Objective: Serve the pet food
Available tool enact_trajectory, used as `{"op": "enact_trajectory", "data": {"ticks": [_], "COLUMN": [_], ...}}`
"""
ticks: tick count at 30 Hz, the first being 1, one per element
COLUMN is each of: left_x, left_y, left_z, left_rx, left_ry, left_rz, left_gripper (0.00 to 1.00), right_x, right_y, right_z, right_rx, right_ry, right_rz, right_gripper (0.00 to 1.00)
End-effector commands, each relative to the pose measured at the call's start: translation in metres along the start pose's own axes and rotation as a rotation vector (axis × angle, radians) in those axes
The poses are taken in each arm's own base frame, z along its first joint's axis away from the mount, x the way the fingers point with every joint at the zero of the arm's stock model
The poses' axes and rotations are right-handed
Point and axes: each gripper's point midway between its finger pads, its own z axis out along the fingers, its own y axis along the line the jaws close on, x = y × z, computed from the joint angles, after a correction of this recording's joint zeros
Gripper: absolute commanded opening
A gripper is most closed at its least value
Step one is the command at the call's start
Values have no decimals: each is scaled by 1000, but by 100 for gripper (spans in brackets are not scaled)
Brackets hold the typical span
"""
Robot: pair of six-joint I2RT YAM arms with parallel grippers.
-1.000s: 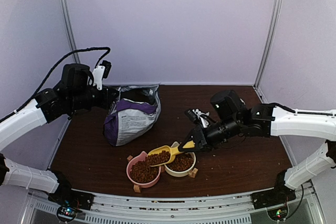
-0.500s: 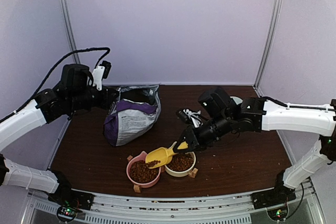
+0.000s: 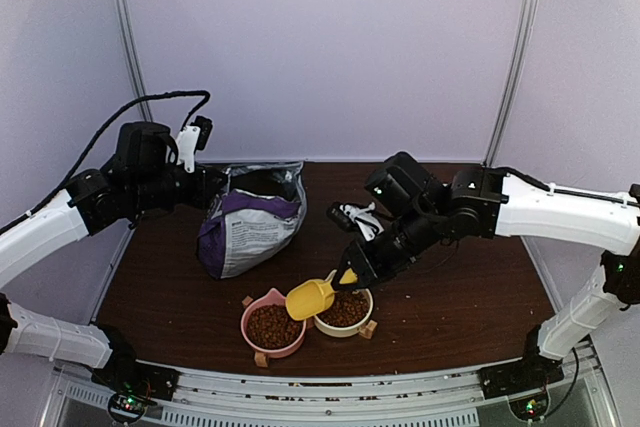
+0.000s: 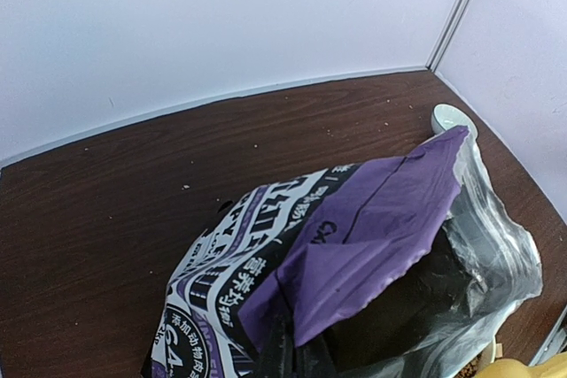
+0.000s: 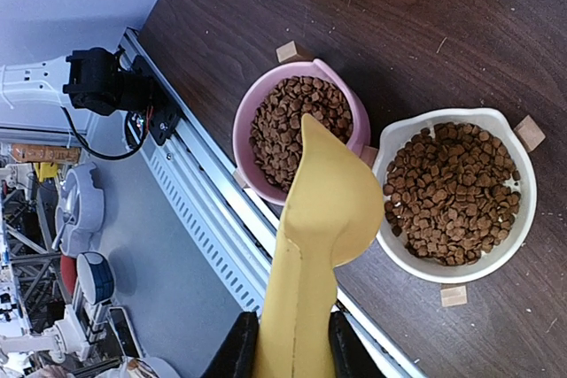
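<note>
Small brown kibble pellets [image 5: 454,190] fill the pink bowl [image 5: 239,143] and cream bowl [image 5: 528,205]; my right claw [image 5: 292,347] grips the yellow scoop [image 5: 326,205], and my left claw [image 3: 207,185] is closed.

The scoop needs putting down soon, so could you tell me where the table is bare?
Bare wood lies right of the white bowl to the table edge, and left of the pink bowl, in front of the bag. Front centre is crowded: the right gripper holds the scoop over the bowls.

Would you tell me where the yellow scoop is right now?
In the top view, the yellow scoop hangs near the table's front centre in the right gripper, its mouth over the pink bowl, beside the white bowl.
</note>
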Motion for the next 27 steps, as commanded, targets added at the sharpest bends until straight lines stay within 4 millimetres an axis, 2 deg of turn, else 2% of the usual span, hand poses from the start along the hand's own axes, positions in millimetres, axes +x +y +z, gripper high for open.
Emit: {"op": "enact_trajectory", "data": {"ticks": [1,4,7,10,13,16,17,20,23,27], "left_x": [18,16,9,1,-8,-15,-17,-21,-24,-23], "left_y": [9,8,6,0,-7,-17,-21,-32,-39,-45], "left_z": [3,2,0,1,3,6,6,9,11,12], "left_rx": [-29,-25,-18,4,34,80,101,155,193,227], "left_ry": [66,65,57,53,53,53,55,58,63,71], "left_rz": [11,10,16,37,65,99,108,132,145,153], "left_gripper": [0,0,0,0,0,0,0,0,0,0], "right_x": [-3,-14,-29,-40,-43,-42,-35,-24,-13,-3], "right_y": [-4,1,8,-1,-33,-83,-105,-144,-167,-181], "right_z": [-9,-23,-45,-69,-88,-105,-101,-99,-86,-66], "right_rx": [97,102,81,52,46,64,75,71,26,-30], "right_ry": [-8,-72,-177,-273,-373,-493,-518,-603,-659,-703], "right_rz": [-97,-106,-95,-39,73,217,269,372,444,504], "right_gripper": [19,19,19,18,19,19,19,19,20,20]}}
